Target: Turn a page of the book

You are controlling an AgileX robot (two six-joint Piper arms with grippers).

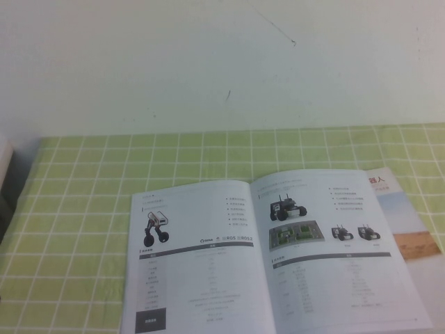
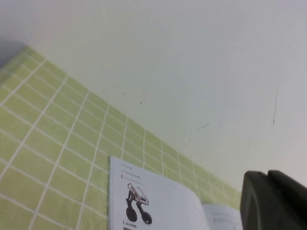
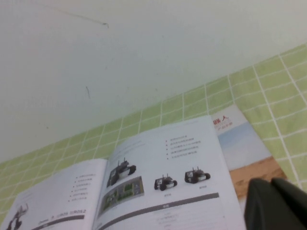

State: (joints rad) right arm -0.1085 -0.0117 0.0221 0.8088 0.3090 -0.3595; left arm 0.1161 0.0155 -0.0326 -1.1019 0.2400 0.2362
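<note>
The book (image 1: 198,278) lies open and flat on the green checked cloth near the front edge. Its left sheet shows one white-and-black two-wheeled robot. The page (image 1: 327,261) is the right sheet, with small black wheeled robots, a green board picture and a table; it lies flat. It also shows in the right wrist view (image 3: 163,196). Neither gripper shows in the high view. My left gripper (image 2: 268,179) hangs above the book's left side, fingers together and empty. My right gripper (image 3: 271,186) hangs above the page's right edge, fingers together and empty.
A sheet with a blue and orange picture (image 1: 411,226) sticks out from under the page on the right. The green checked cloth (image 1: 83,209) covers the table up to a white wall (image 1: 208,62). A dark object (image 1: 5,191) stands at the left edge.
</note>
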